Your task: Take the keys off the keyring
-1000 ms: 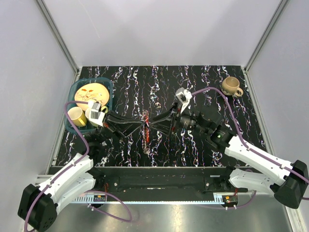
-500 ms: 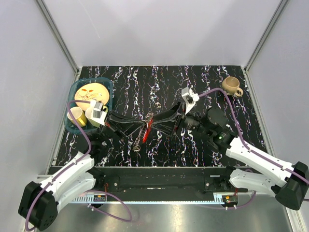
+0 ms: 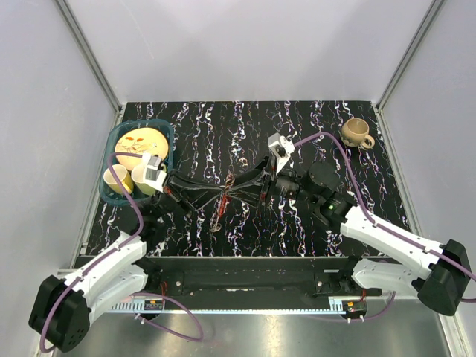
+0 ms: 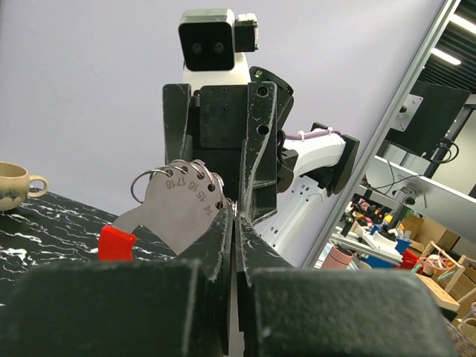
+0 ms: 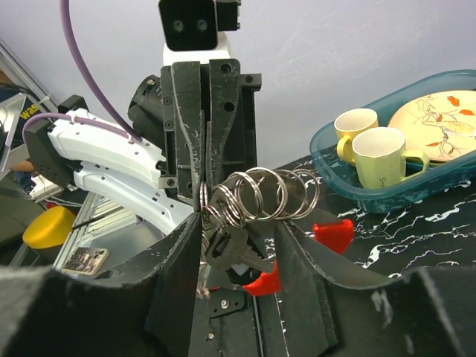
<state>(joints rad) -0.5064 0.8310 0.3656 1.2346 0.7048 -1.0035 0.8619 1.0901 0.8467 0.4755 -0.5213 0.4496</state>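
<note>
The keyring [image 3: 229,183] is a bunch of thin silvery loops held up between my two grippers at mid-table. In the right wrist view the loops [image 5: 260,195] fan out like a coil, with the keys [image 5: 234,249] hanging under them and red pieces [image 5: 332,232] beside them. My left gripper [image 3: 213,195] is shut on a thin plate, and beyond its fingertips hangs a flat grey numbered tag [image 4: 182,212] that carries the loops [image 4: 149,182]; a red piece [image 4: 117,244] shows below it. My right gripper [image 3: 242,184] faces it, open [image 5: 238,223], with its fingers on either side of the hanging keys.
A teal basket [image 3: 141,121] at the left holds a yellow plate [image 3: 140,143] and two pale mugs [image 3: 119,178]; it also shows in the right wrist view [image 5: 387,190]. A tan mug [image 3: 357,132] stands at the back right. Purple cables loop over both arms.
My right gripper eased away from the left one, then moved back in and turned slightly. The bunch swung with it. My left gripper stayed shut on the thin plate and barely moved.
</note>
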